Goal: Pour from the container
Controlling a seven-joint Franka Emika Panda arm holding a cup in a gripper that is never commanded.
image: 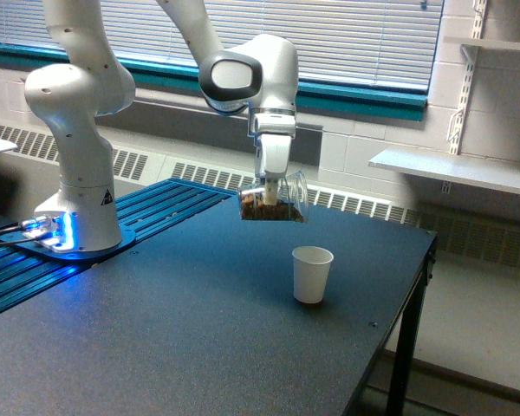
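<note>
My gripper (269,192) clamps the clear container (274,199), tipped on its side above the table (199,347), at eleven o'clock from the white paper cup (312,274). I judge it thin-walled, light, slippery and crushable, its brown fill loose; the mid-wall hold looks sensible.

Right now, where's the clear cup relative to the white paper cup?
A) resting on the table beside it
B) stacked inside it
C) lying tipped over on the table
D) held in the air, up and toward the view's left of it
D: the gripper holds the clear cup tilted in the air with brown contents inside, above and toward the exterior view's left of the white paper cup, which stands upright on the table.
</note>
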